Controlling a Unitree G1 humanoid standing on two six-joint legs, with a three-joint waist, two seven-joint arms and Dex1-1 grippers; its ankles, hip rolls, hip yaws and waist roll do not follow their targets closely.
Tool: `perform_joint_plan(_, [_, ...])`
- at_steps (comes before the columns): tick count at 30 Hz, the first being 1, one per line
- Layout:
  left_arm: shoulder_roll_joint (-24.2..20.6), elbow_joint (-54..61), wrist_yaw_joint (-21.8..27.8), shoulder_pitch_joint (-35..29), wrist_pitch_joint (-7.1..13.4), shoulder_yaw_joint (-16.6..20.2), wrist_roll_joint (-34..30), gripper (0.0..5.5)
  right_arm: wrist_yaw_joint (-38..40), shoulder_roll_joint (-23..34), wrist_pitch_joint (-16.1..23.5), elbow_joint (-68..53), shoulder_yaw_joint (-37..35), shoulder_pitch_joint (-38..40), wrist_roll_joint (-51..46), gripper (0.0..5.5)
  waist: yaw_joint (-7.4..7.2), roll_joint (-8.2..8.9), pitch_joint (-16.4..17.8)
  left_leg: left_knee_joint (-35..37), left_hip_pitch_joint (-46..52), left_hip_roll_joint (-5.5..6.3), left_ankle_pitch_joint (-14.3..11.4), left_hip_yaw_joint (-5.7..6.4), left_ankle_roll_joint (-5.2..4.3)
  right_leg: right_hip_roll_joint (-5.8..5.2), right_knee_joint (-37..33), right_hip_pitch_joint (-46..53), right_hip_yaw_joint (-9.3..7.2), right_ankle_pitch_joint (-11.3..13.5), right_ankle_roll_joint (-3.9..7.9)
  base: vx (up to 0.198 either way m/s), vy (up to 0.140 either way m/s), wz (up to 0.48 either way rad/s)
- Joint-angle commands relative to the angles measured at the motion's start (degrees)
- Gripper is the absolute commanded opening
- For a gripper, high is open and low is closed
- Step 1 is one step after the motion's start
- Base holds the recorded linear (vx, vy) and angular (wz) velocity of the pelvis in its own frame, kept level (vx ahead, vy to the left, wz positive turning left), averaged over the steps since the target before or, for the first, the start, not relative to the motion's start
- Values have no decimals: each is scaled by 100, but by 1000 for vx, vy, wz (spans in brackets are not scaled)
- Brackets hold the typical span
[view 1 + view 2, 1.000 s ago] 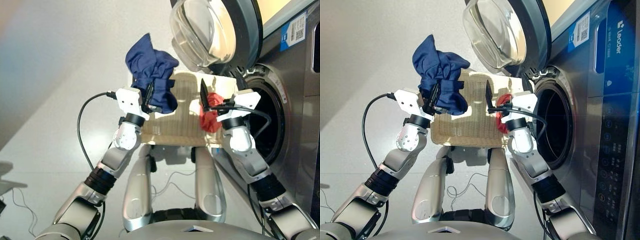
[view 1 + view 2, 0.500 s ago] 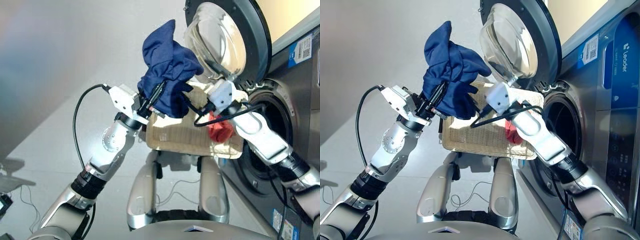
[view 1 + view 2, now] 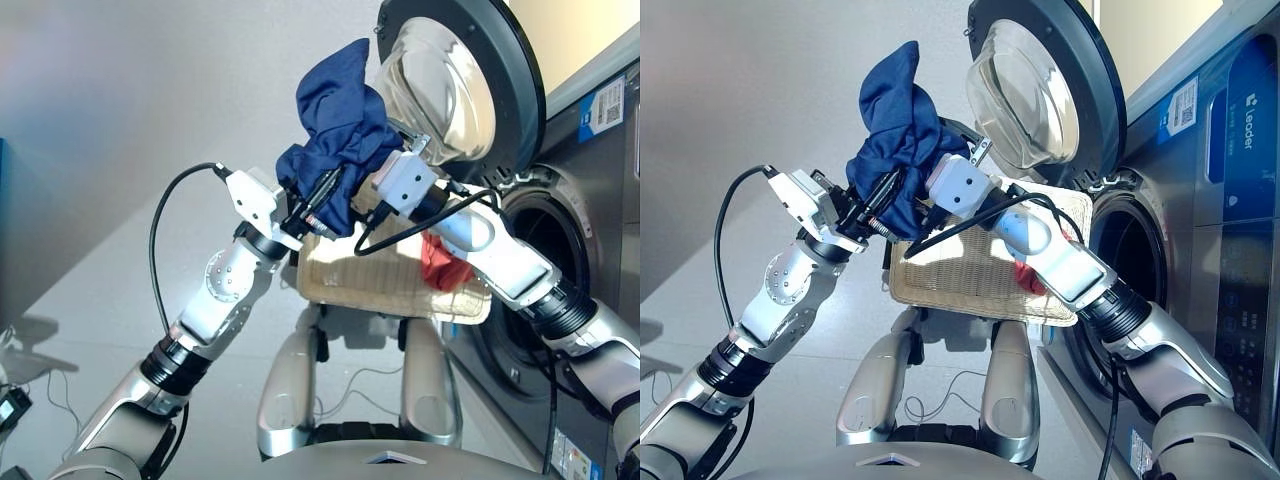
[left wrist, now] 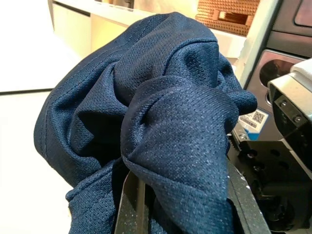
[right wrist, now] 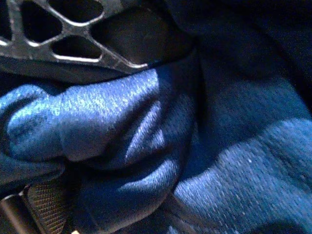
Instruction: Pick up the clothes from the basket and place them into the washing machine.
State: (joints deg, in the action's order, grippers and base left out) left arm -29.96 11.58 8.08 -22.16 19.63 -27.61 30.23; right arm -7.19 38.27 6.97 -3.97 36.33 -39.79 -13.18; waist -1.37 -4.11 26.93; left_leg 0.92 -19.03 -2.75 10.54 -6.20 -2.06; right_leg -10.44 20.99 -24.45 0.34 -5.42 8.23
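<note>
We are looking at what seems a laundry corner of a showroom or test space: a dark grey washing machine (image 3: 1200, 250) is standing with its round door (image 3: 1045, 95) swung open, product stickers (image 3: 1183, 105) showing, on bare pale flooring (image 3: 100, 300).

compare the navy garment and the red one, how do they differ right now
The navy garment is lifted above the basket, clamped in the left gripper; the red garment lies in the basket, untouched. The navy one stands bunched upward with the right gripper pressed into it; the red one sits crumpled low, partly hidden behind the right arm. Both are soft, crumpled cloth, not yet in the washing machine.
</note>
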Motion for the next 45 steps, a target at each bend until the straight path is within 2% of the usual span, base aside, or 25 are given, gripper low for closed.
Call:
perform_joint_plan(1, [45,331,4,-282,256,-242,-224,0,-29,-573,258,-181,135,-415,139,550,76,363,-377,104,575,107,-505,-162,-380,-24,-1593,362,11,1331,206,0,0,0])
perform_joint_plan(3, [44,312,-29,-294,264,-246,-251,0,-42,-566,269,-251,124,-396,129,550,77,369,-380,104,568,113,-507,-163,-377,-29,-1599,353,21,1331,204,0,0,0])
perform_joint_plan(4, [52,302,-43,-301,268,-251,-274,0,-43,-576,276,-284,119,-369,117,242,73,369,-381,106,567,116,-505,-166,-378,-34,-1602,353,29,1335,204,0,0,0])
perform_joint_plan(5, [57,274,-55,-317,275,-261,-302,0,-27,-570,289,-286,102,-350,121,0,72,372,-382,107,563,121,-504,-170,-375,-34,-1607,348,33,1341,207,0,0,0])
perform_joint_plan(15, [100,169,-127,-257,293,-240,-321,0,104,-510,400,-458,-96,-128,337,0,58,335,-395,85,554,135,-493,-178,-371,-49,-1614,344,41,1351,204,0,0,0])
perform_joint_plan(16, [103,167,-142,-239,299,-232,-333,93,114,-509,412,-486,-114,-105,364,0,58,330,-398,81,552,139,-490,-175,-370,-48,-1618,345,43,1353,204,0,0,0])
perform_joint_plan(17, [96,142,-181,-225,305,-226,-378,226,157,-520,440,-506,-146,-68,413,0,59,324,-399,83,553,141,-487,-178,-368,-52,-1622,347,32,1354,206,0,0,0])
perform_joint_plan(19, [96,133,-193,-221,309,-226,-393,304,182,-529,459,-511,-166,-42,419,0,63,326,-403,85,551,140,-485,-178,-370,-55,-1626,348,30,1358,210,0,0,0])
perform_joint_plan(20, [104,108,-225,-211,307,-217,-414,462,225,-527,503,-527,-200,1,461,0,66,321,-405,88,550,143,-482,-186,-370,-55,-1625,349,16,1359,216,0,0,0])
perform_joint_plan(21, [112,99,-236,-208,306,-219,-434,550,244,-535,525,-529,-220,29,482,0,68,316,-404,87,551,141,-480,-185,-369,-55,-1622,349,11,1361,217,0,0,0])
perform_joint_plan(27, [159,47,-364,-147,370,-201,-537,550,474,-564,653,-504,-353,214,581,0,67,302,-415,91,542,132,-474,-178,-369,-60,-1615,343,-10,1351,221,0,0,0])
perform_joint_plan(30, [172,29,-538,-99,443,-197,-654,550,799,-680,849,-319,-488,456,621,0,74,269,-410,86,542,134,-476,-166,-367,-72,-1607,345,-31,1348,226,0,0,0])
perform_joint_plan(35, [379,-79,-1173,-16,761,16,-823,550,1790,-1226,1247,693,-994,1151,529,0,72,202,-393,6,504,147,-509,-131,-351,-118,-1584,363,-55,1327,236,0,0,0])
perform_joint_plan(36, [378,-80,-1179,-14,764,10,-828,550,1795,-1231,1259,706,-992,1151,531,0,74,204,-397,2,501,147,-513,-130,-351,-119,-1581,362,-57,1324,236,0,0,0])
perform_joint_plan(37, [449,-84,-1308,10,852,133,-792,550,2073,-1239,1349,1000,-1091,1341,778,0,68,202,-371,-51,490,148,-536,-119,-350,-128,-1557,362,-65,1307,233,0,0,0])
perform_joint_plan(39, [544,-68,-1400,21,961,152,-770,550,2304,-1222,1475,1419,-1116,1445,966,0,58,201,-356,-139,464,143,-577,-107,-349,-132,-1528,372,-68,1281,231,0,0,0])
perform_joint_plan(45, [726,-90,-1550,14,1036,196,-647,550,2638,-1442,1607,2653,-1368,1752,756,0,42,235,-305,-528,331,129,-755,-87,-332,-122,-1431,390,-64,1226,216,0,0,0])
